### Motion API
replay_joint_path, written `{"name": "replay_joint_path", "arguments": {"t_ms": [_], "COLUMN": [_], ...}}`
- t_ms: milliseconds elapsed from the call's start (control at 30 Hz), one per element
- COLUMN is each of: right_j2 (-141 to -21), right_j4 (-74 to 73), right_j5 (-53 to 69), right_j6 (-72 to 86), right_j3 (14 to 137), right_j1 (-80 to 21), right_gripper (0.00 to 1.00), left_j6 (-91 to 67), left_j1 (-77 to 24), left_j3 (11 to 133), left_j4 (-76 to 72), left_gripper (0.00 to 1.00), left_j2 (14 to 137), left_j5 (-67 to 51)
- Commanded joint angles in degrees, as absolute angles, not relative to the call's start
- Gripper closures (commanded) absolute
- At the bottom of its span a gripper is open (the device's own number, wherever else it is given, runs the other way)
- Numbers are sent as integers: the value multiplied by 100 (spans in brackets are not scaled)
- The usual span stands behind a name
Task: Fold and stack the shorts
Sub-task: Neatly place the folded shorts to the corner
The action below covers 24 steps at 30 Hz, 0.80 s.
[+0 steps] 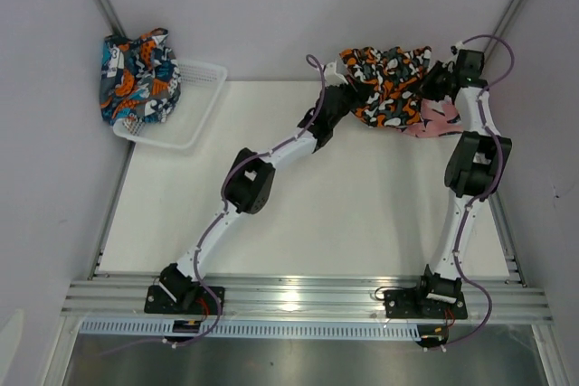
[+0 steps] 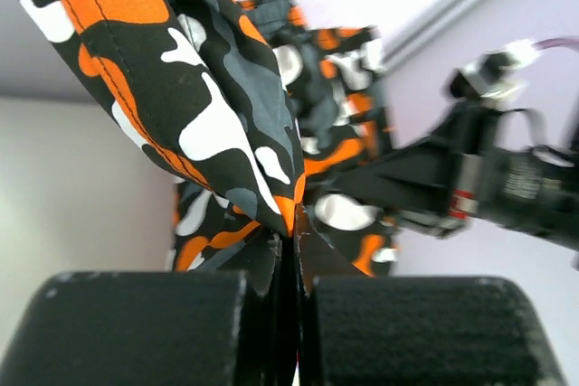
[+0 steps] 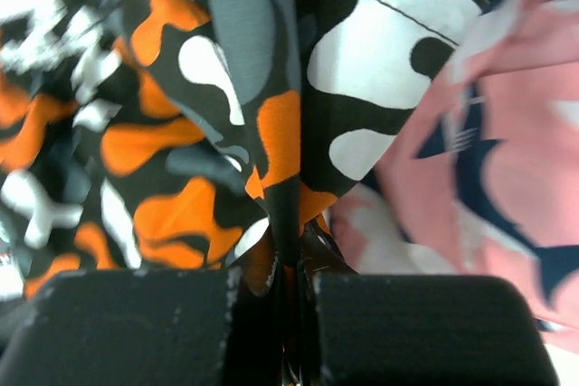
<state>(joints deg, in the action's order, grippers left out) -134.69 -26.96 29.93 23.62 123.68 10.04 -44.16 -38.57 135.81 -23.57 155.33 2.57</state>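
The black shorts with orange and white blotches hang bunched between my two grippers at the far right of the table. My left gripper is shut on their left edge; the fabric rises from its closed jaws. My right gripper is shut on their right edge. The pink shorts with navy shapes lie flat under them and show in the right wrist view. The teal-navy shorts lie heaped at the far left end of the white mesh basket.
The white mesh basket stands at the far left corner of the white table. Metal frame posts run along both back corners. My right arm shows in the left wrist view.
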Motion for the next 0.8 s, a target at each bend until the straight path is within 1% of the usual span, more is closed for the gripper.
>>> {"name": "replay_joint_path", "arguments": {"t_ms": [0, 133, 167, 267, 433, 633, 767], "right_j2": [-13280, -13193, -13149, -12990, -12964, -12894, -13077], "right_j4": [-2233, -2066, -1970, -1609, -1661, -1617, -1783], "right_j5": [3173, 2971, 2936, 2909, 3041, 3252, 3243], "right_j6": [2645, 2803, 2856, 3128, 3173, 3129, 3216], "right_j3": [12568, 12438, 12332, 12051, 12182, 12173, 12541], "right_j1": [1221, 1476, 1537, 1775, 1977, 1943, 1977], "right_gripper": [100, 100, 100, 100, 100, 100, 100], "left_j6": [-4544, -4728, -4763, -4956, -5467, -5230, -4967], "left_j1": [-4148, -4359, -4394, -4500, -4579, -4632, -4623], "left_j3": [14019, 14089, 14324, 14598, 14528, 14467, 14703], "left_j4": [-3795, -4709, -4989, -4983, -5054, -5063, -4984], "left_gripper": [100, 100, 100, 100, 100, 100, 100], "left_j2": [15714, 16039, 16144, 16488, 16540, 16427, 16488], "left_j5": [711, 1238, 1474, 1818, 2258, 2294, 2487]}}
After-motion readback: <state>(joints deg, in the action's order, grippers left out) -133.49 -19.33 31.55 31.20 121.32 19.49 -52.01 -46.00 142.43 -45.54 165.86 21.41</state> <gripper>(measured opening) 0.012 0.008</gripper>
